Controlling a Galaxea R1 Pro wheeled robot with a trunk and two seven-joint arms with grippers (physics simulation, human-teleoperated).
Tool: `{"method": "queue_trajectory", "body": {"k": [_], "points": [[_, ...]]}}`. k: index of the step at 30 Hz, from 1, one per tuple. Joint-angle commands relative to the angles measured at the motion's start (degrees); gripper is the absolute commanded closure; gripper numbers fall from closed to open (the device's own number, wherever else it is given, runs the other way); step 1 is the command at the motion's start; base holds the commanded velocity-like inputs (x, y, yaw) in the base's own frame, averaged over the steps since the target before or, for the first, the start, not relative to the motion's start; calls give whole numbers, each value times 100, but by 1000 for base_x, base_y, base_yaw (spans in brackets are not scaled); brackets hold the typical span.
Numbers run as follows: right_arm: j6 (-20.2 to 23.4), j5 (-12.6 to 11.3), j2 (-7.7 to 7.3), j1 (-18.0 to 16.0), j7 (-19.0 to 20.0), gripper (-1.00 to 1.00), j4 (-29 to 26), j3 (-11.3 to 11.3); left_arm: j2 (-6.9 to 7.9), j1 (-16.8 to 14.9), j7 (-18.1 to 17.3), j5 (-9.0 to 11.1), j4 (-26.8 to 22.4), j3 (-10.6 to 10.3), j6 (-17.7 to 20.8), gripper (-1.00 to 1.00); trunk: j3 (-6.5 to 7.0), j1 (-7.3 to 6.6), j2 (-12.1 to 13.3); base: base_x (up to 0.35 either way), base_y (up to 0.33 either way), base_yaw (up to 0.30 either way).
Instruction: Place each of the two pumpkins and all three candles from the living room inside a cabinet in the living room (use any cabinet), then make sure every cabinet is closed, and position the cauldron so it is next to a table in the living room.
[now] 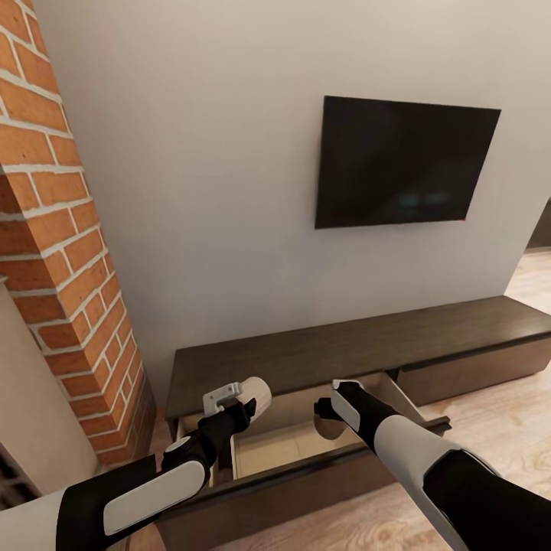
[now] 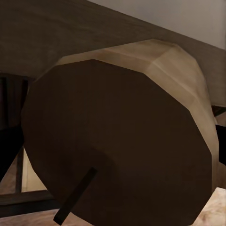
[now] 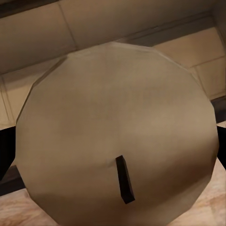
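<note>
Holding status: both arms reach over the open drawer (image 1: 306,448) of the cabinet (image 1: 367,344), each carrying a candle.
Landmark: the cabinet, a long low dark-brown unit on the floor against the grey wall (image 1: 191,191), directly below the wall-mounted TV (image 1: 402,161).
Drawer: pulled out from the cabinet's left section; light tan divided interior exposed; dark front panel nearest the robot.
Left gripper (image 1: 233,405): positioned above the left part of the open drawer, just in front of the cabinet top edge.
Left gripper fingers: clamped on a candle; dark fingers (image 2: 9,146) show at the candle's sides in the left wrist view.
Left candle (image 2: 122,141): beige cylinder, tilted, its round wick end shaded and facing the wrist camera; the cabinet top lies behind it.
Right gripper (image 1: 330,417): positioned over the right part of the open drawer, lower than the cabinet top.
Right gripper fingers: closed around a second candle; fingertips visible at both edges of the right wrist view.
Right candle (image 3: 117,136): flat round top with dark wick facing the wrist camera; tan drawer dividers behind it.
Brick column (image 1: 69,252): left of the cabinet.
</note>
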Motion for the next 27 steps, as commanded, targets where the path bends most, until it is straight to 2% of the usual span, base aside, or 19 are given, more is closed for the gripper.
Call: {"method": "queue_trajectory", "body": {"k": [1, 23, 27], "points": [[19, -55, -2, -5, -45, 100, -12, 49, 3, -11, -2, 38, -7, -15, -58, 100, -24, 22, -45, 0, 0, 0], [19, -55, -5, -5, -45, 100, -15, 45, 3, -11, -2, 38, -16, -16, -59, 100, -419, 505, -927, 0, 0, 0], [19, -55, -5, -5, -45, 100, -15, 45, 7, -11, -2, 38, -16, -16, -63, 100, -419, 505, -927, 0, 0, 0]]}}
